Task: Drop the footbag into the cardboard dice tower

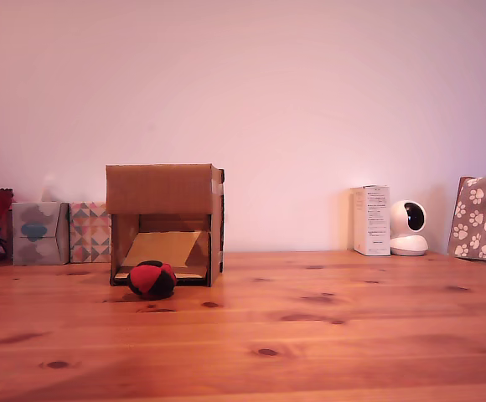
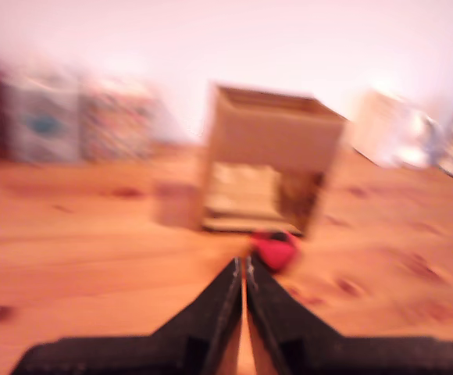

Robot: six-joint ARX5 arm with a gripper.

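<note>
Red-black footbag (image 1: pixel 152 280) on worktop (image 1: pixel 327 335) before cardboard dice tower (image 1: pixel 164 223); looks soft, light. I'd pinch its middle. Fingers (image 2: pixel 225 301) pressed together, empty.

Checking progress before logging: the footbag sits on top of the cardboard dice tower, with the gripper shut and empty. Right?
Not quite. In the exterior view the footbag lies on the table in front of the cardboard dice tower, not on top. The gripper is shut and empty.
</note>
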